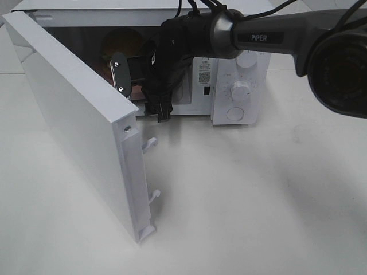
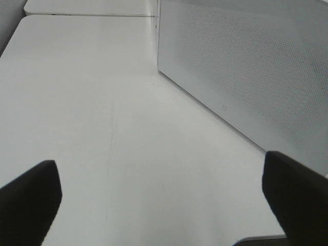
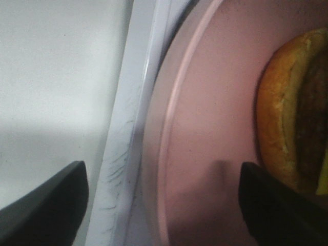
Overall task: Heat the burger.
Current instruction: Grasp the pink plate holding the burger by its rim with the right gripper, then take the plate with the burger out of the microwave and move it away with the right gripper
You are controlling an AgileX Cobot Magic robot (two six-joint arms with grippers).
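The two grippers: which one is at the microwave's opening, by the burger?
The right gripper. Its wrist view shows the pink plate and burger at the microwave sill. The left gripper faces only bare table beside the open door.

Robot lab or test bench, not a real kitchen: bare white worktop [image 1: 258, 200], a lone white microwave [image 1: 238, 86] at its far edge with door [image 1: 74, 132] swung open, black robot arm [image 1: 258, 37] marked PIPER reaching in, loose cables overhead. No cabinets or household clutter visible.
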